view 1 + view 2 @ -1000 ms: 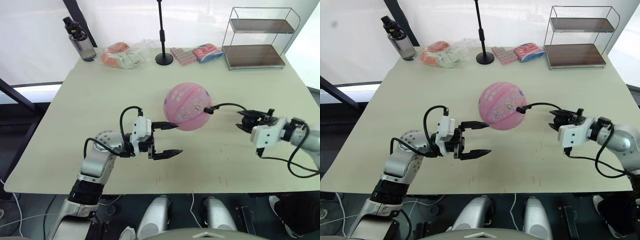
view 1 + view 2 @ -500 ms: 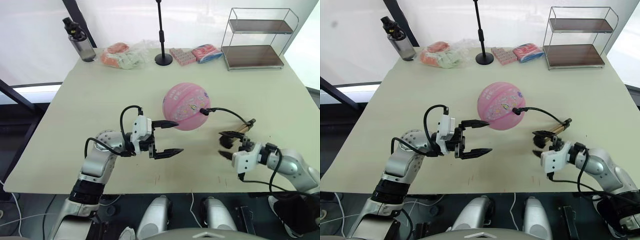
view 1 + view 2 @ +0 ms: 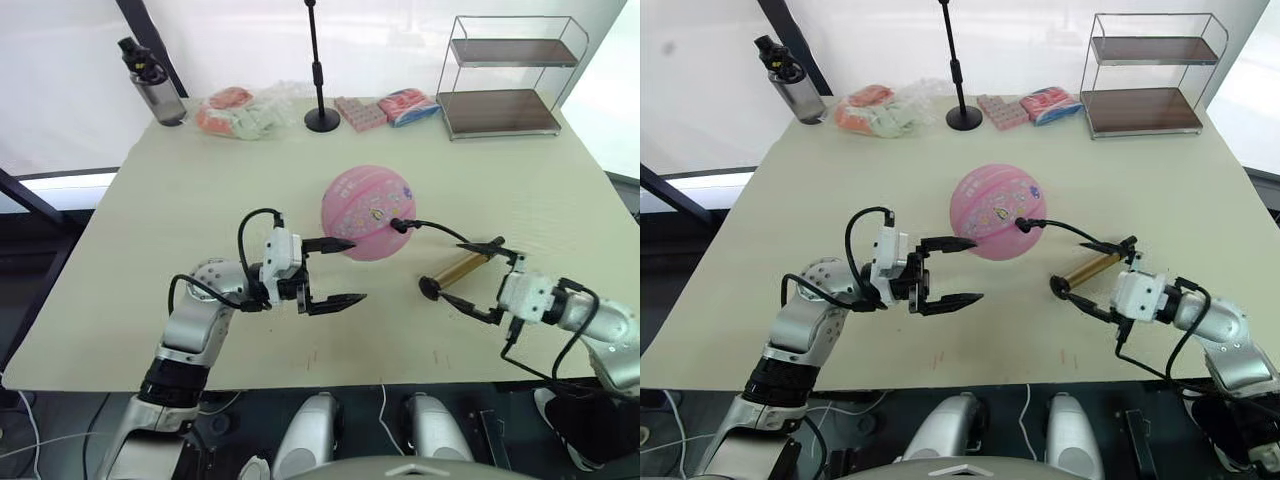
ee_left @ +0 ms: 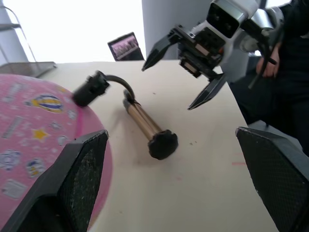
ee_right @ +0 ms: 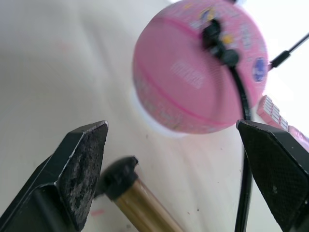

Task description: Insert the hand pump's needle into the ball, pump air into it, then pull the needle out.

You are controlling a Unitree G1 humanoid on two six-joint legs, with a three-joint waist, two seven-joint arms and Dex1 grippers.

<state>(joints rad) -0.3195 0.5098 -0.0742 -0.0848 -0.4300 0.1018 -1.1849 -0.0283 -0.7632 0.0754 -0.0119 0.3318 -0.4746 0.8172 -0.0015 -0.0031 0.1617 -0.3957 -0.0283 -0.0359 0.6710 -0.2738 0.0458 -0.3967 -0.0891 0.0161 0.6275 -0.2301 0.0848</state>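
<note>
Left claw (image 3: 335,270) is released, fingers spread wide, hovering at frame centre just below and left of the ball (image 3: 368,212); its upper fingertip lies at the ball's lower left edge, contact not confirmed. Right claw (image 3: 470,277) is likewise released, at lower right of the frame, its two fingers straddling the hand pump (image 3: 457,270) without gripping it. The pump lies flat on the worktop (image 3: 200,200), gold barrel angled, black handle cap toward frame centre, just right of and below the ball. Its black hose arcs from the barrel's far end up to the needle (image 3: 397,225) fitting, which sits against the ball's right side; the pin itself is too small to make out. Ball rests on the worktop near frame centre. Along the far edge, upper frame: a bottle (image 3: 150,85) at left, a plastic bag (image 3: 245,108), a black stand pole (image 3: 318,70), two packets (image 3: 385,107), and a wire shelf (image 3: 505,78) at right.
</note>
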